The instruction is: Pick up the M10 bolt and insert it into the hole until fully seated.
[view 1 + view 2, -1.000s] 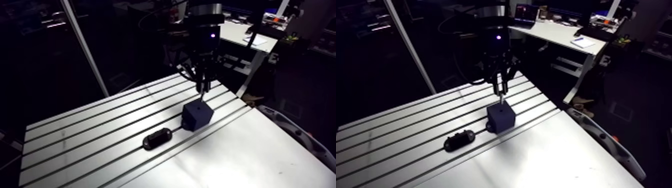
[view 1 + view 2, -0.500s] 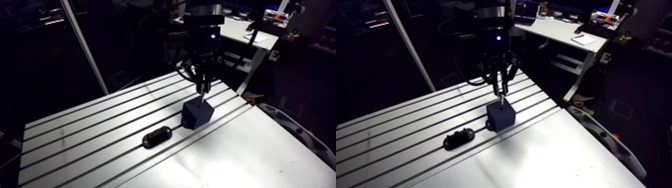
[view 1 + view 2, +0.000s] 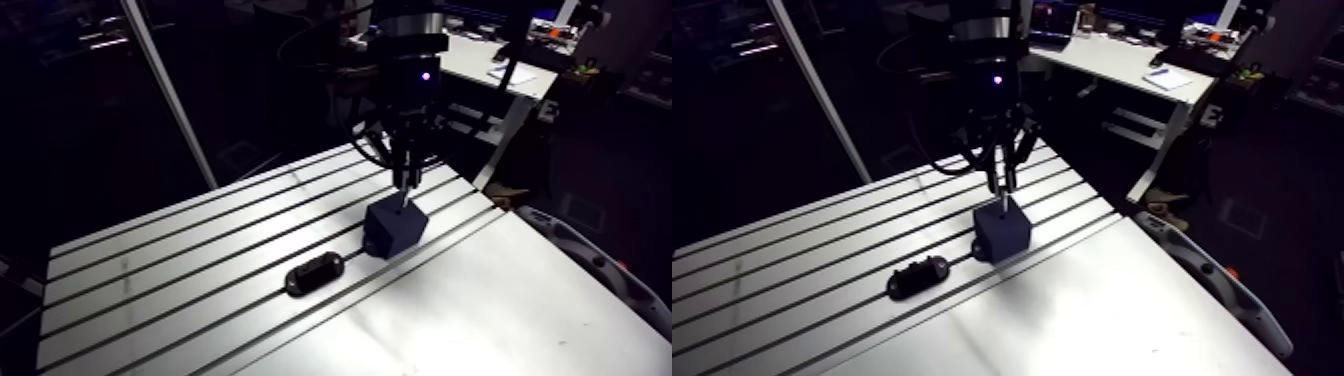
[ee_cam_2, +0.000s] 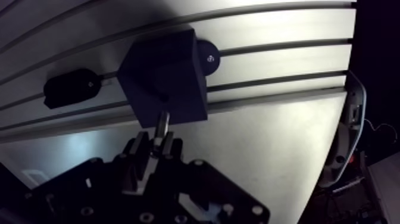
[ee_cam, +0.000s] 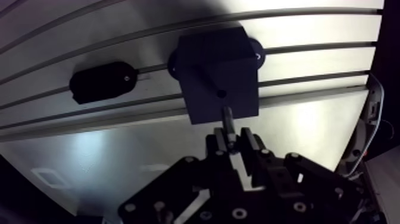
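Note:
A dark blue block [image 5: 217, 74] stands on the slotted table [image 3: 200, 250], with a small hole [image 5: 221, 93] in its top face. My gripper [image 5: 233, 138] hangs just above the block and is shut on the M10 bolt [image 5: 227, 119], a thin grey shank that points down from between the fingers. In the wrist view the bolt's tip lies close beside the hole, on the side toward the gripper. In the arm view the bolt [image 3: 404, 196] reaches down to the block's top [image 3: 396, 214]; whether its tip is inside the hole I cannot tell.
A black oval holder [image 3: 314, 275] lies on the table beside the block, over a slot. A round black clamp disc [image 4: 208, 56] sits against the block's left side. A pale curved part [image 3: 1217, 285] runs along the table's right edge.
The gripper with the bolt has come down a little toward the block's top. The block and the oval holder have stayed in place.

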Motion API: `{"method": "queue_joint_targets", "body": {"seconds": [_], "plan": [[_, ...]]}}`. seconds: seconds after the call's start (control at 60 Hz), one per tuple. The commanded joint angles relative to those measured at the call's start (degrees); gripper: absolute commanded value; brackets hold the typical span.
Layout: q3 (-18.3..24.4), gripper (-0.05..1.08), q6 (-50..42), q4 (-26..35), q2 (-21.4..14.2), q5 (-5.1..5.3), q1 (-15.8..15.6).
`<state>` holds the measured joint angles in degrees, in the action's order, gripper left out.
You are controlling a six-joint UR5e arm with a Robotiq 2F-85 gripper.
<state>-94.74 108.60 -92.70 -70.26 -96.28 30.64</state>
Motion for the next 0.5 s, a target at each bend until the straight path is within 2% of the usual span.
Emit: {"method": "queue_joint_targets", "body": {"seconds": [0.017,0.5], "plan": [[0.0,1.08,0.0,-0.1,0.0,0.08,-0.1],[-0.4,1.08,-0.4,-0.2,0.4,0.16,-0.1]]}}
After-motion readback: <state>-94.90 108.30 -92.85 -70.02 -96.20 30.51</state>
